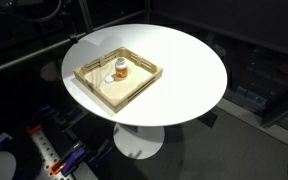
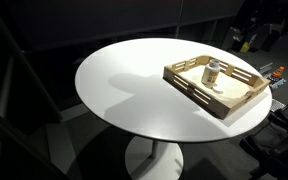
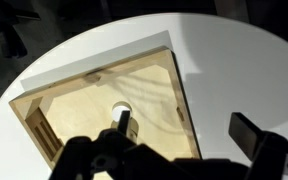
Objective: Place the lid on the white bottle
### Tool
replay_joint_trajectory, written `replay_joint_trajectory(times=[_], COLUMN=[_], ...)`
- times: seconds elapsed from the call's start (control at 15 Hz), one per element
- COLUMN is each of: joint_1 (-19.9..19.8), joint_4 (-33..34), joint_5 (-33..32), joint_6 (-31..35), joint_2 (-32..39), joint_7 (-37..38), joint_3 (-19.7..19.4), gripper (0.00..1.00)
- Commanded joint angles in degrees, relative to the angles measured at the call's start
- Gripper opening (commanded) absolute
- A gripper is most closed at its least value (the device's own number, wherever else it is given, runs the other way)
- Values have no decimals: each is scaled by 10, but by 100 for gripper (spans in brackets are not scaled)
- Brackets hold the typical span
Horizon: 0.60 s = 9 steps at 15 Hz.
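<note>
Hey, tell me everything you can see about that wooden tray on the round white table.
The rectangular light wooden tray looks like pale plywood, with low raised walls and slot cut-outs in its sides. It lies flat on the round white table, off-centre near one edge. Inside it a small orange and white bottle stands upright, with a tiny white lid lying on the tray floor beside it. Nothing else is seen touching it.

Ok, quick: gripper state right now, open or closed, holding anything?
Gripper: open, holding nothing.
</note>
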Motion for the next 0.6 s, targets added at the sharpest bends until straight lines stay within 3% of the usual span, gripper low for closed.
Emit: replay_joint_trajectory(times=[0.0,0.53], joint_1=[-8,-8], joint_4=[3,13], joint_5=[-45,-99], joint_6=[40,119], joint_2=[45,163], joint_7=[22,16], joint_3=[-14,-70], gripper=[100,100])
